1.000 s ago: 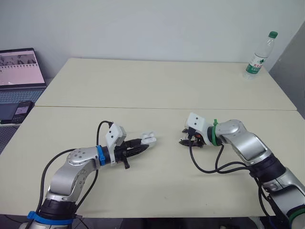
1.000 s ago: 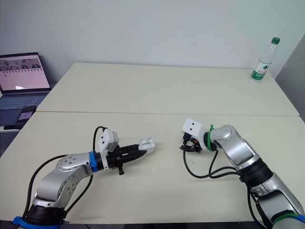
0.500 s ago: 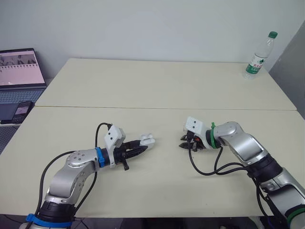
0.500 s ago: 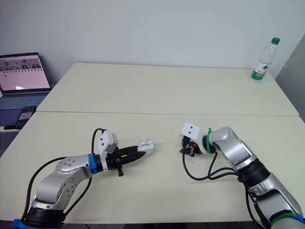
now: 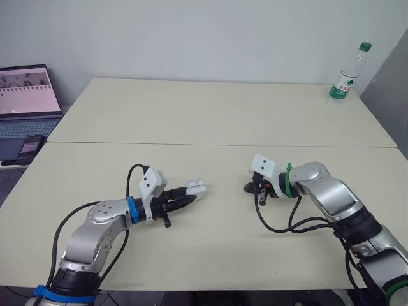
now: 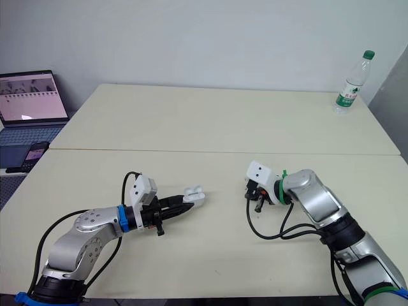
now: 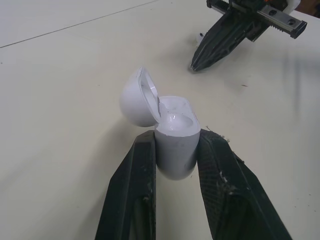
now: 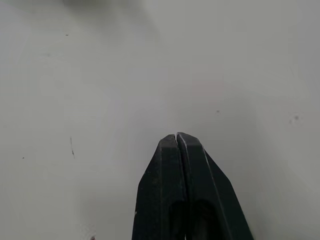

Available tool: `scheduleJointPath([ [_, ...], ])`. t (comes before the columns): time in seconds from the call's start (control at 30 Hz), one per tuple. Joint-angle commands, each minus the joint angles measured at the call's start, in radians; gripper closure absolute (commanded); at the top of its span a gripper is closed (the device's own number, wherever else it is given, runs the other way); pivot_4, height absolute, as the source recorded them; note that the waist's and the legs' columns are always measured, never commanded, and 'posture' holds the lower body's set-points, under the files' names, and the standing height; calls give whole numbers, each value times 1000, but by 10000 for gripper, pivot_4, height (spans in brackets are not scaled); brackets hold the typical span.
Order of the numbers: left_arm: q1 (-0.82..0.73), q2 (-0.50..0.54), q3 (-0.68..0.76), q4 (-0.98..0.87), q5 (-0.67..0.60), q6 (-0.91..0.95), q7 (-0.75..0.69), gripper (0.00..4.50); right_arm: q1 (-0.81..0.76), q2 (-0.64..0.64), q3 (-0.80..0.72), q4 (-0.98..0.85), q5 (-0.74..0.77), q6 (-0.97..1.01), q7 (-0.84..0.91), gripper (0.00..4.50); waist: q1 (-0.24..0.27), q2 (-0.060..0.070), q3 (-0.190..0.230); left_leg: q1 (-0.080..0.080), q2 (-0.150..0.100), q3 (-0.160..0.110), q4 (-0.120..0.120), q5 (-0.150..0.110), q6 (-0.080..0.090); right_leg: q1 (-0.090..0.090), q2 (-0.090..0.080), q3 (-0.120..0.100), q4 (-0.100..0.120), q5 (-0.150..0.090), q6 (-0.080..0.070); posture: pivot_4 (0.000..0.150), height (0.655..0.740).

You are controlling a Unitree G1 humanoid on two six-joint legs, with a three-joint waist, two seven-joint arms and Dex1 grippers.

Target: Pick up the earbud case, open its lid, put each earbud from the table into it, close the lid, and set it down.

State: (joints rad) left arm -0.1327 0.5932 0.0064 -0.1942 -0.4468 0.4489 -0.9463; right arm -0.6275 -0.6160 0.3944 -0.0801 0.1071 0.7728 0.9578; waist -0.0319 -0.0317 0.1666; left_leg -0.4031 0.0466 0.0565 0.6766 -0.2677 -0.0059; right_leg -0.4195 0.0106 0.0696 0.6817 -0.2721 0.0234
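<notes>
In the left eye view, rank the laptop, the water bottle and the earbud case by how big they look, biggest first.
1. laptop, largest, though cut by the picture's edge.
2. water bottle, despite standing at the table's far corner.
3. earbud case, lid open, held in the left gripper.

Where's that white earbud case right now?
Head views: the earbud case, lid open, is clamped in the left end effector, left of centre over the near table, opposite the right end effector.

Beige table [image 5: 210, 121] with water bottle [image 5: 346, 73]
</notes>
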Motion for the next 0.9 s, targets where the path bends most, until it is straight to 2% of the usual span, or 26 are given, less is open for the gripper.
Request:
scheduleJointPath([
  [0.03, -6, 7, 8, -16, -2, -22, -5, 36860, -11, -20, -67, -67, 41, 15, 14, 44931, 0, 0, 0, 0, 0, 0, 0, 0, 0, 0, 0, 0, 0, 0, 0, 1500, 7362],
  [0.13, -5, 6, 9, -16, -2, -23, -7, 36860, -9, -74, -75, -86, 48, -4, 56, 44931, 0, 0, 0, 0, 0, 0, 0, 0, 0, 0, 0, 0, 0, 0, 0, 1500, 7362],
  [0.33, -6, 5, 6, -13, -1, -24, -9, 36860, 6, -155, -84, -50, 29, -36, 76, 25280, 0, 0, 0, 0, 0, 0, 0, 0, 0, 0, -1, 0, 0, 0, 0, 1500, 7362],
  [0.5, -11, 3, 4, -11, -1, -24, -10, 36860, 29, -199, -45, -25, 2, -86, 122, 25280, 0, 0, 0, 0, 0, 1, 0, 0, 0, 0, 0, 0, 0, 0, 0, 1500, 7362],
  [0.9, -6, 10, 10, -20, -3, -17, -7, 36860, 27, -162, -29, 31, -39, -38, 80, 25280, 0, 0, 0, 0, 0, 1, 0, 0, 0, 0, -1, 0, 0, 0, 0, 1500, 7362],
])
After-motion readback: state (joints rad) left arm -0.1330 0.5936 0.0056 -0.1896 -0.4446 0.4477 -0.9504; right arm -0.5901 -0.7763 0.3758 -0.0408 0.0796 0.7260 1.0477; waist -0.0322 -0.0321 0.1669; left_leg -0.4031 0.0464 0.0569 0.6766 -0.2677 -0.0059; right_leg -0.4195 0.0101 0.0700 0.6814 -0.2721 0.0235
